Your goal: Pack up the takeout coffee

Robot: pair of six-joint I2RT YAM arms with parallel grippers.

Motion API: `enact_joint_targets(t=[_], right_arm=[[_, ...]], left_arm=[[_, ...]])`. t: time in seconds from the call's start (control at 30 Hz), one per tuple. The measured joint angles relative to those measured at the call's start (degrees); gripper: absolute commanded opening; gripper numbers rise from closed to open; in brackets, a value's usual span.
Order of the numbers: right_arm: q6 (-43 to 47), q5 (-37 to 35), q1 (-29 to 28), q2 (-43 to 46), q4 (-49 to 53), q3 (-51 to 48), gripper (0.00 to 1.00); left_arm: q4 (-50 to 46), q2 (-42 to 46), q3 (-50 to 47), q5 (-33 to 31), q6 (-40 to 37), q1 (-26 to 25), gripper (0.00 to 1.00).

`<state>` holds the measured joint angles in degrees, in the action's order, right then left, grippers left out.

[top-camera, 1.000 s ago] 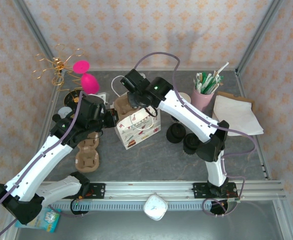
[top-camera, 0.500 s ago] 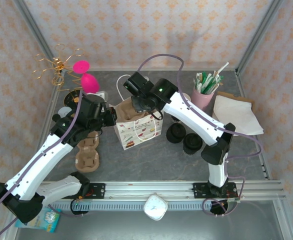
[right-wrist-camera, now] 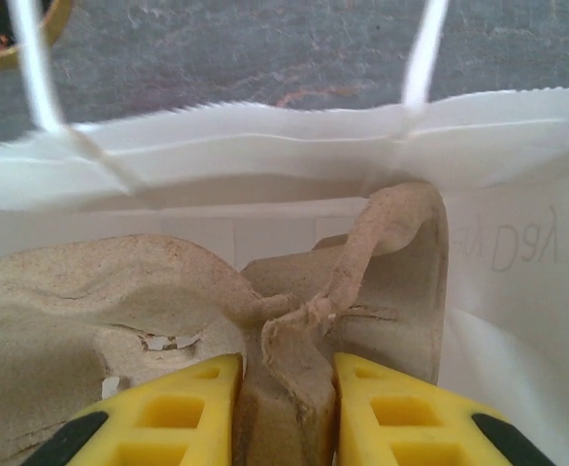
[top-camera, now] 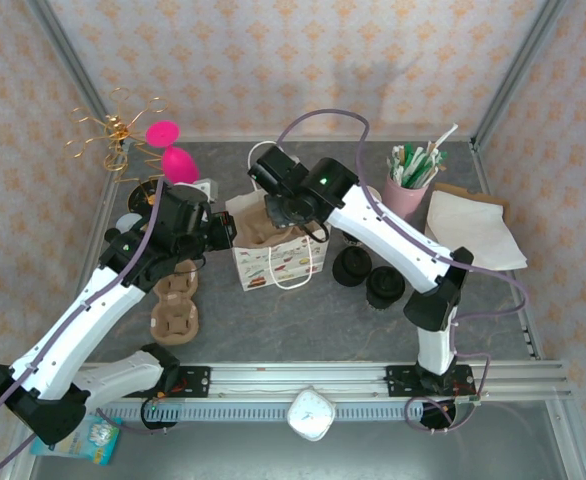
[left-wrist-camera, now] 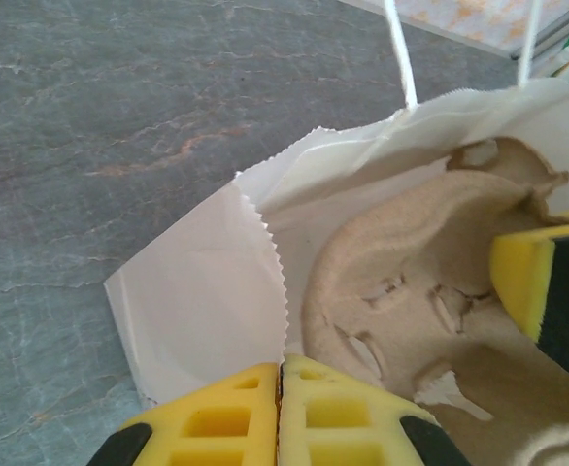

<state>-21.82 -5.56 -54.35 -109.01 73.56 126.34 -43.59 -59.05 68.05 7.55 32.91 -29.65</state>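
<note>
Left gripper: the left gripper (left-wrist-camera: 281,377) has its yellow fingers pressed together on the serrated top rim of a white paper carrier bag (left-wrist-camera: 192,311), at the bag's left end (top-camera: 221,232).
Right gripper: the right gripper (right-wrist-camera: 286,379) reaches down into the bag's mouth (top-camera: 278,210). It pinches the raised middle ridge of a brown moulded-pulp cup carrier (right-wrist-camera: 119,282) between its yellow fingers, and one finger (left-wrist-camera: 522,282) is seen from the left wrist.
Bag: the white bag with a printed pattern (top-camera: 278,262) stands upright near the middle of the surface. Its mouth is open, and one white cord handle rises at the far rim (right-wrist-camera: 265,136), while the other hangs down the front.
Carrier in bag: the pulp carrier (left-wrist-camera: 401,291) sits tilted inside the bag, and its top edge stays below the rim (top-camera: 258,225).
Takeout coffee: the takeout coffee (top-camera: 125,220), a small cream cup, appears to stand right of the bag. It is half hidden by the right arm and too small to make out with certainty.
Second carrier: another brown pulp cup carrier (top-camera: 176,305) lies flat on the surface, left of the bag and under the left arm.
Black rounds: two round black stacks (top-camera: 351,265) stand just right of the bag, under the right arm.
Far right corner: a pink cup of straws (top-camera: 408,190) stands there, with a pile of white and brown paper (top-camera: 473,228) beside it.
</note>
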Motion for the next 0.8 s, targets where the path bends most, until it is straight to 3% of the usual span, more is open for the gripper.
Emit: enact_joint_targets(t=[0.63, 0.8], right_arm=[[0.7, 0.2, 0.0, -8.0, -0.8, 1.4, 0.26], [0.7, -0.2, 0.0, -8.7, -0.8, 1.4, 0.26]], left_arm=[[1.1, 0.1, -0.3, 1.7, 0.1, 0.0, 0.08], [2.1, 0.9, -2.0, 1.9, 3.2, 0.0, 0.08]])
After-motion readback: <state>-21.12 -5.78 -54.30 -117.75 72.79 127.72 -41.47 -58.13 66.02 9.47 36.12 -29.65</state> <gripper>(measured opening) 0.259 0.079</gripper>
